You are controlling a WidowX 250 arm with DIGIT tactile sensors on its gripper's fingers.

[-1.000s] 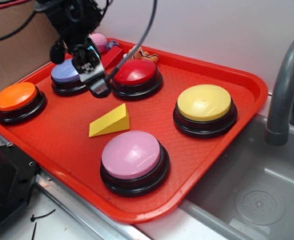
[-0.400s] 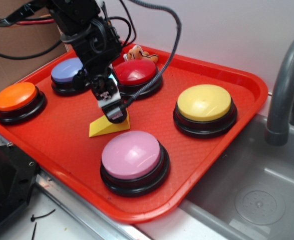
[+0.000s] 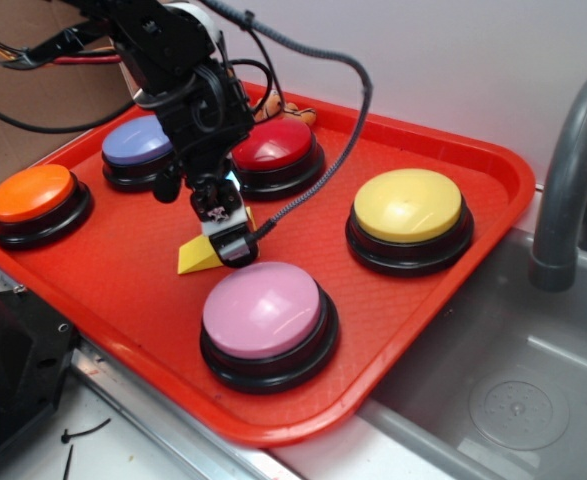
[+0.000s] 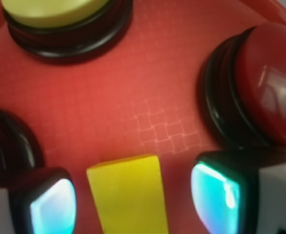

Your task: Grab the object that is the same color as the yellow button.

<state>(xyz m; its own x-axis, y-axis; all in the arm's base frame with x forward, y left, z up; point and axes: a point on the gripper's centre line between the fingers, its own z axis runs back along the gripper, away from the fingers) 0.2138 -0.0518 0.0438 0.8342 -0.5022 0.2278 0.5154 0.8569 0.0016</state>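
While the black gripper [image 4: 135,197] stands spread with the small matte yellow wedge block [image 4: 128,195] between its fingers, untouched, the grasp step next calls for closing.

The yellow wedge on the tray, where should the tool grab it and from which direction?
Grip the yellow wedge across its two flat side faces, coming straight down from above. The sloped top would shed the pads, but the sides are parallel. The tool already straddles it, open, a pad on each side with gaps showing, on the red tray.
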